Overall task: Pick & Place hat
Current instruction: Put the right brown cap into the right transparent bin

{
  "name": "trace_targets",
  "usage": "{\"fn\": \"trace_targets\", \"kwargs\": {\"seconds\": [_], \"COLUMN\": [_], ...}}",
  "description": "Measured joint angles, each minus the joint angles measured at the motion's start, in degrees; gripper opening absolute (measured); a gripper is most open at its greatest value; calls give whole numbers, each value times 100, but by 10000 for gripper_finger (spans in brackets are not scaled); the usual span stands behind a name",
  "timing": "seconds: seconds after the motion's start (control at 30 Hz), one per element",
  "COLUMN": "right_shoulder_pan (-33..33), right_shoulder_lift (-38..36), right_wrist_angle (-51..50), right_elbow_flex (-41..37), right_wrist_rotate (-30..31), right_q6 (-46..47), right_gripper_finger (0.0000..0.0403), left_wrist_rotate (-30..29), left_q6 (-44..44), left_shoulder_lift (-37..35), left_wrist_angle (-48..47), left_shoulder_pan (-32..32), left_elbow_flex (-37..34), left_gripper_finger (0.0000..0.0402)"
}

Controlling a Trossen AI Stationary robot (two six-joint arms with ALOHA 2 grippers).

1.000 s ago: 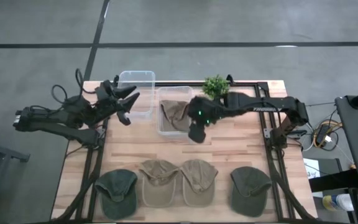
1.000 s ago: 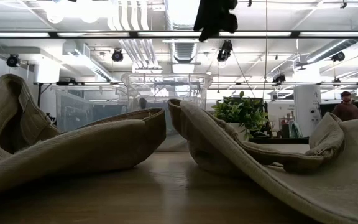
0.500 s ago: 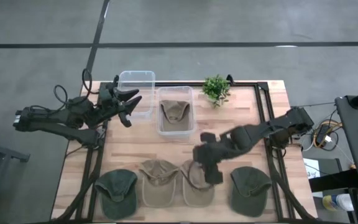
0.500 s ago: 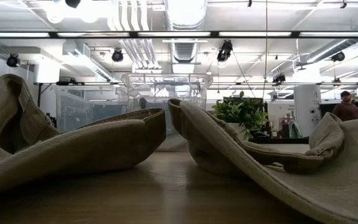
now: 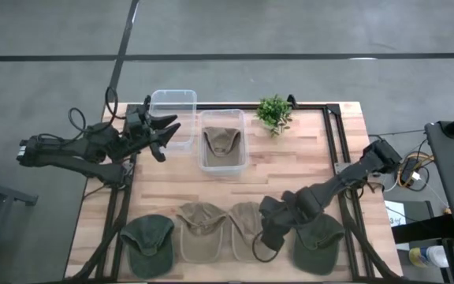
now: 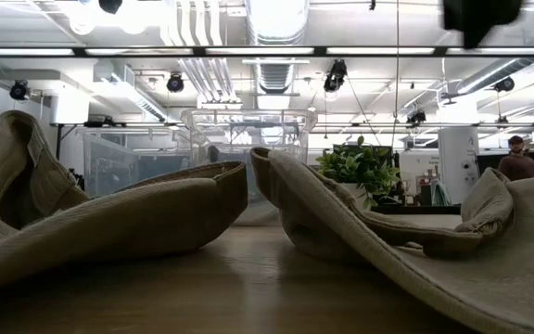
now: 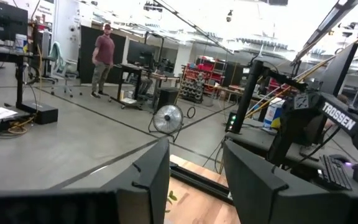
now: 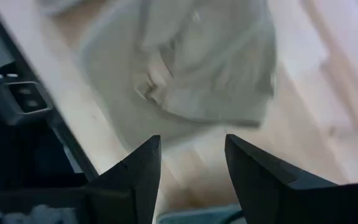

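Hovering with fingers partly open and empty, the right tool (image 5: 268, 234) sat directly over a tan hat (image 5: 248, 229) on the desk (image 5: 290, 170), apparently lined up for pickup. Well away, the left tool (image 5: 158, 134) waited, also parted, beside the clear bins (image 5: 172, 118).

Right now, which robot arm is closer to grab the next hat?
The right one. Its right gripper hangs open over the tan hat in the front row, while the left gripper waits far off by the empty clear bin at the table's back.
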Motion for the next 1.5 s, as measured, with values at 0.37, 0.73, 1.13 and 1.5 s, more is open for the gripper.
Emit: {"fn": "trace_targets", "kwargs": {"seconds": [0.37,0.73,1.13,1.5], "right_shoulder_pan": [343,415,404,400], "right_shoulder_lift": [0,0,0,0], "right_wrist_angle": [1739,2502,3810,4317], "right_elbow_flex": [-1179,-1963,-2835,-2974], "right_wrist_rotate": [-442,-494,-434,-119], "right_q6": [1685,2177,2302,1999], "right_gripper_finger": [171,171,171,167], "left_wrist_rotate": [-7,-10,-10,-11], "left_q6": [-39,-39,-37,-77], "left_shoulder_lift": [1,12,66,160], "left_wrist_angle": [-102,-156,-152,-151], "left_shoulder_pan": [0,0,2,2], "left_elbow_flex": [-2,-2,-2,-2], "left_gripper_finger": [145,145,145,145]}}
